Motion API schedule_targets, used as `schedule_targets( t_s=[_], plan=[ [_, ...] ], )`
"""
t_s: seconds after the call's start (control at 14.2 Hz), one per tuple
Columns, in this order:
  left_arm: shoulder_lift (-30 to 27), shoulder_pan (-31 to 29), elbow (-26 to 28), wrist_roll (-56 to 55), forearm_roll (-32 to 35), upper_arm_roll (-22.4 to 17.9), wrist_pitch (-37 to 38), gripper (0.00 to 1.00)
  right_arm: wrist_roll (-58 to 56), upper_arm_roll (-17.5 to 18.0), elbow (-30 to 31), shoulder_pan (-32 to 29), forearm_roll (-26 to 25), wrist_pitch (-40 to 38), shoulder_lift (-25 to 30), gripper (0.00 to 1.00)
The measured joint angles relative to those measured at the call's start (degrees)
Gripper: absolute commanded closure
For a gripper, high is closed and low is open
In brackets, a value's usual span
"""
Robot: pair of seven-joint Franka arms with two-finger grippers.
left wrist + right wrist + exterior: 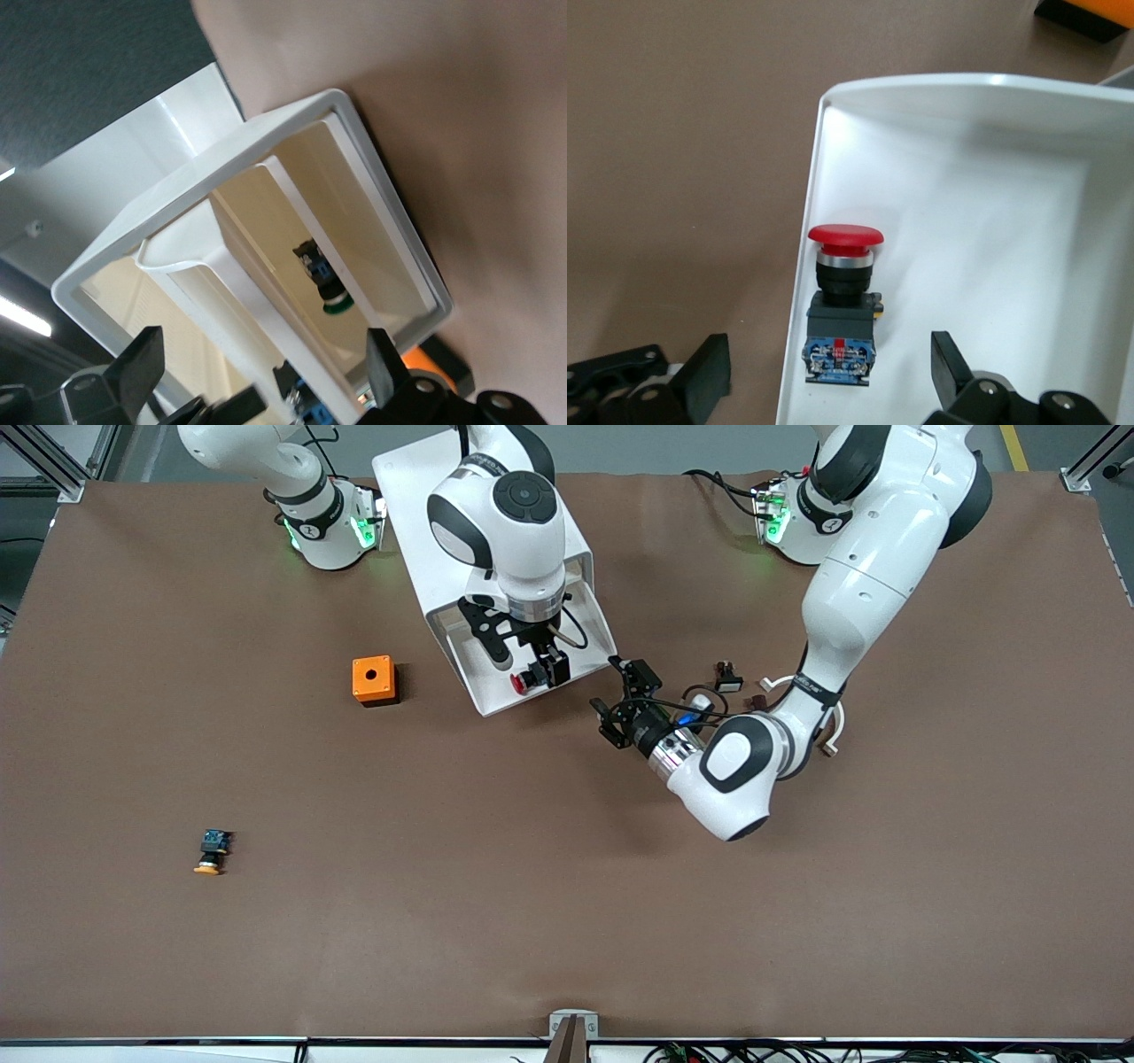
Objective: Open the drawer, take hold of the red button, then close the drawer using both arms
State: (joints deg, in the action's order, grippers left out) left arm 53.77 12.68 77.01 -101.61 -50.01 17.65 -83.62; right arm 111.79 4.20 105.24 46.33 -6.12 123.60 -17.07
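The white cabinet (415, 487) stands between the arms' bases. Its top drawer (586, 646) is pulled out toward the front camera. The red-capped button (522, 683) lies in the drawer by its front wall, and it also shows in the right wrist view (843, 292). My right gripper (532, 666) hangs over it, open, with its fingers (709, 376) on either side of the button's blue rear part, not touching it. One finger is outside the drawer wall (799, 266). My left gripper (623, 701) is open and empty, well above the table beside the drawer's corner at the left arm's end, and faces the cabinet (177, 186).
A green-capped button (333, 301) lies in a lower compartment of the cabinet. An orange box (374, 680) stands beside the drawer toward the right arm's end. An orange-yellow-capped button (211, 852) lies nearer the front camera. Small parts (728, 680) lie by the left forearm.
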Motion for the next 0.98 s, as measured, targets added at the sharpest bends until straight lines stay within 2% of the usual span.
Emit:
schedule_targets(
  t_s=[0.21,0.42,0.49,0.7,0.77,0.98],
  plan=[
    [0.0,-0.1,-2.6,7.5,1.8,-1.5,0.0,0.0,1.5,0.0,1.5,0.6,-1.3,2.1,0.0,0.0],
    [-0.1,0.0,-5.3,15.3,7.9,-1.7,-0.1,0.0,2.4,0.0,3.2,1.1,-2.3,3.8,0.0,0.0],
    [-0.3,0.1,-5.9,18.0,10.2,-1.7,-0.5,0.0,2.5,0.0,3.5,1.2,-2.8,3.9,-0.1,0.18],
    [-2.4,0.6,-6.8,25.6,18.4,-1.2,-4.7,0.0,2.6,0.0,3.6,1.2,-4.1,4.1,-0.1,0.87],
    [-3.5,1.0,-6.9,27.8,21.4,-1.2,-7.2,0.0,2.7,0.0,3.6,1.2,-4.9,4.1,-0.1,1.0],
    [-6.1,3.1,-6.9,31.2,30.5,-1.1,-14.9,0.0,2.8,0.0,3.6,1.3,-6.1,4.1,-0.1,1.0]
  ],
)
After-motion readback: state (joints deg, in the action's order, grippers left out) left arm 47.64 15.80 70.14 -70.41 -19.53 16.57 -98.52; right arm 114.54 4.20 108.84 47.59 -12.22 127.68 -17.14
